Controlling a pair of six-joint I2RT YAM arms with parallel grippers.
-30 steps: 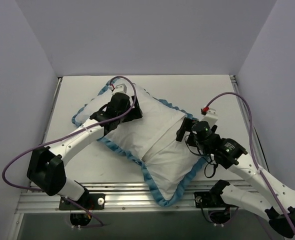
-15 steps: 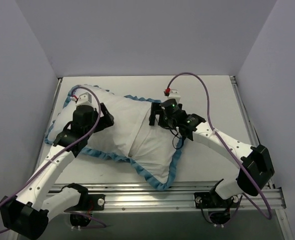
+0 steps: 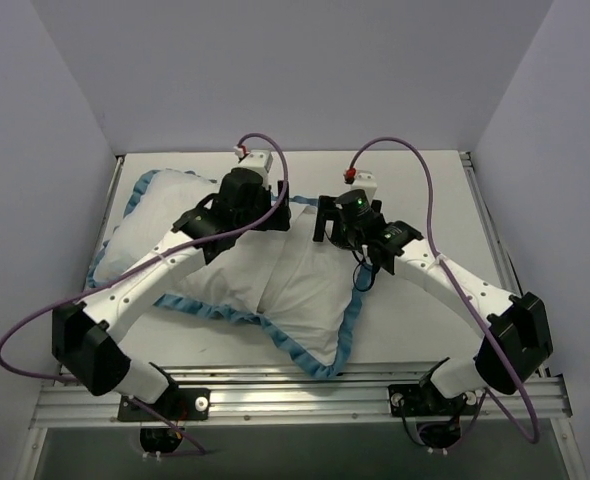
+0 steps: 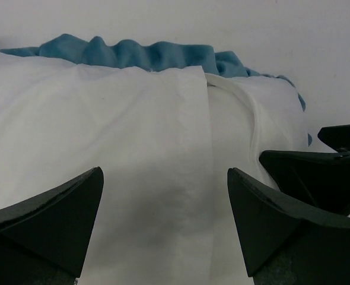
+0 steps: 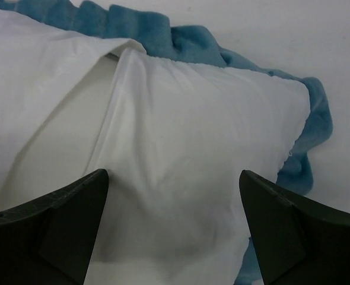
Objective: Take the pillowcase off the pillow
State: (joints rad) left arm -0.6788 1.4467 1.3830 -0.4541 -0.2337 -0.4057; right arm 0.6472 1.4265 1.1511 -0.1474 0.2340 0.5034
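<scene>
The pillowcase [image 3: 225,270] lies across the table with its plain white side up and its blue ruffled edge [image 3: 315,350] all round. It bulges with the pillow, which is hidden inside it. An overlapping flap edge [image 4: 203,136] runs across the white fabric and also shows in the right wrist view [image 5: 113,77]. My left gripper [image 3: 278,218] is open and hovers well above the fabric at the flap [image 4: 164,178]. My right gripper [image 3: 322,222] is open over the white fabric right of the flap [image 5: 174,175]. The two grippers face each other closely.
The table [image 3: 415,320] has white walls on three sides. The metal rail [image 3: 305,390] with the arm bases runs along the near edge. Purple cables [image 3: 415,180] loop above both wrists. The pillowcase's left corner lies near the left wall.
The pillowcase and pillow slid left from a second ago. My left gripper rose and is now over the pillowcase's back middle, next to the right gripper. The right gripper shifted left.
</scene>
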